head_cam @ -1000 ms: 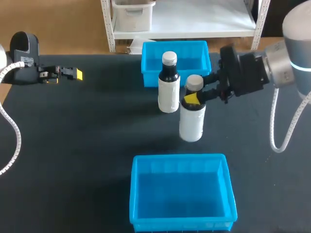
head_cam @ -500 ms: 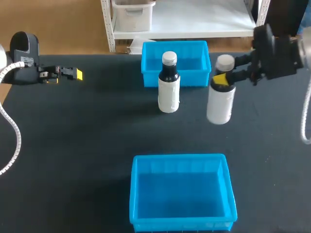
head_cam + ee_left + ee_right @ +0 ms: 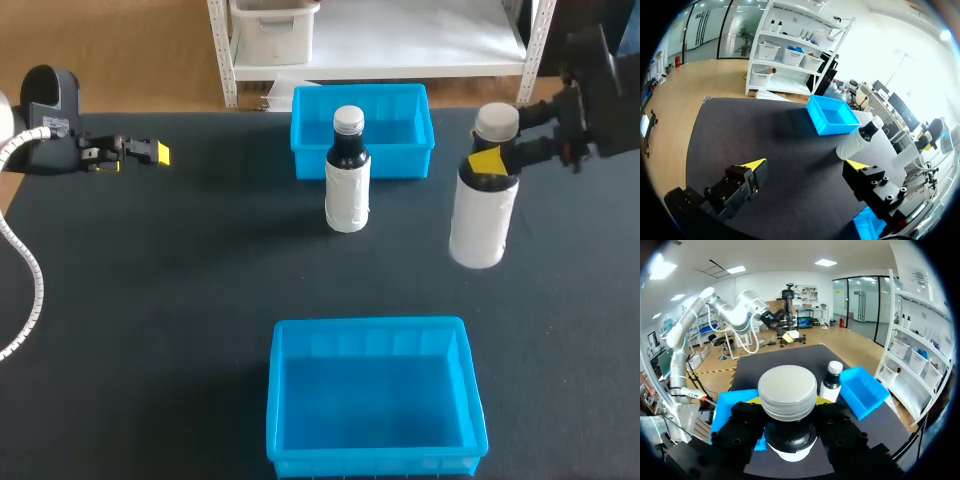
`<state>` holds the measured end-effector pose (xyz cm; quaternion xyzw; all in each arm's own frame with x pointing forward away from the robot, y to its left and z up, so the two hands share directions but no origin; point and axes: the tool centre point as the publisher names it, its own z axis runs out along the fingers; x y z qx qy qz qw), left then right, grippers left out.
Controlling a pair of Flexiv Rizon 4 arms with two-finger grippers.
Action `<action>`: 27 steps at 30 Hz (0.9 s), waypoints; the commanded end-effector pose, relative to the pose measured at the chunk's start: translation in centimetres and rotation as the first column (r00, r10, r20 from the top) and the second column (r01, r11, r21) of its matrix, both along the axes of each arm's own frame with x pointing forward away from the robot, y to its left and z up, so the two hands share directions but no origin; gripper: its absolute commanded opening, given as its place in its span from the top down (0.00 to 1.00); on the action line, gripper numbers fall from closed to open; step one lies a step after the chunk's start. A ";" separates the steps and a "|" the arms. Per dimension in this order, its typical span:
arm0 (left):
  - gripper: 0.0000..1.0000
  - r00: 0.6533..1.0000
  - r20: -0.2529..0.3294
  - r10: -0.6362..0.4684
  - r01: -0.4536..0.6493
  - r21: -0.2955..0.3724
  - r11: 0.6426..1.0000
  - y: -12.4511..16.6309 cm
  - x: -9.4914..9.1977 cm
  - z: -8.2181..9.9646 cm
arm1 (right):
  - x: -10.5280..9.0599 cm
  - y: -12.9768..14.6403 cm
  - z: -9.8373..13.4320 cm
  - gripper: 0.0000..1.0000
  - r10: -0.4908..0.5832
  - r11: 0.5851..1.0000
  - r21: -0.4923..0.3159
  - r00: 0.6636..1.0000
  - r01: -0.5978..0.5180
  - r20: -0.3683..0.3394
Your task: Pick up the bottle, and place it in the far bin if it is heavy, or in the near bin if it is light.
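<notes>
Presently, right gripper (image 3: 497, 157): clenched on the neck of the held bottle, just under the cap. You see it at the upper right of the head frame, with the arm coming in from the right edge.
Held bottle (image 3: 483, 215): upright, white body, pale cap, dark neck. It is right of centre in the head frame, to the right of the far bin and outside both bins, and it looks raised off the table (image 3: 180, 290). In the right wrist view you find its cap (image 3: 787, 390) between the fingers.
Second bottle (image 3: 347, 180): upright on the table just in front of the far bin, upper centre of the head frame, well apart from the held bottle.
Far bin (image 3: 400, 163): blue, at upper centre of the head frame.
Near bin (image 3: 368, 326): blue, at lower centre of the head frame.
Left gripper (image 3: 150, 152): at the upper left of the head frame, well apart from both bottles. Its own view shows the fingers (image 3: 755, 167) spread wide, grasping nothing.
</notes>
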<state>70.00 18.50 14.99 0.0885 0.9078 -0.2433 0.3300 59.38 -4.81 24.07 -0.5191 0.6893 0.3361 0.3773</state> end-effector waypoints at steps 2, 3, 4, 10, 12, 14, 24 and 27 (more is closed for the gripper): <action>0.00 1.000 0.000 0.000 0.000 0.000 1.000 0.0 0.0 0.0 | -3.6 1.0 1.5 0.67 0.048 0.999 -0.001 0.999 -0.048 -0.014; 0.00 1.000 0.000 0.000 0.000 0.000 1.000 0.0 0.0 0.0 | -4.3 1.5 1.6 0.67 0.066 0.998 0.002 0.998 -0.066 -0.014; 0.00 1.000 0.000 0.000 0.000 0.000 1.000 0.0 0.0 0.0 | -4.9 2.0 1.7 0.67 0.085 0.996 0.008 0.996 -0.084 -0.018; 0.00 1.000 0.000 0.000 0.000 0.000 1.000 0.0 0.0 0.0 | -8.1 5.6 1.3 0.68 0.188 0.982 0.034 0.982 -0.187 -0.032; 0.00 1.000 0.000 0.000 0.000 0.000 1.000 0.0 0.0 0.0 | -8.9 6.9 0.9 0.67 0.220 0.975 0.046 0.975 -0.219 -0.038; 0.00 1.000 0.000 0.000 0.000 0.000 1.000 0.0 0.0 0.0 | -9.7 8.2 0.6 0.68 0.248 0.968 0.055 0.968 -0.246 -0.041; 0.00 1.000 0.000 0.000 0.000 0.000 1.000 0.0 0.0 0.0 | -12.9 13.7 -2.1 0.67 0.367 0.928 0.092 0.929 -0.361 -0.058; 0.00 1.000 0.000 0.000 0.000 0.000 1.000 0.0 0.0 0.0 | -13.6 14.8 -3.1 0.67 0.393 0.917 0.097 0.917 -0.386 -0.063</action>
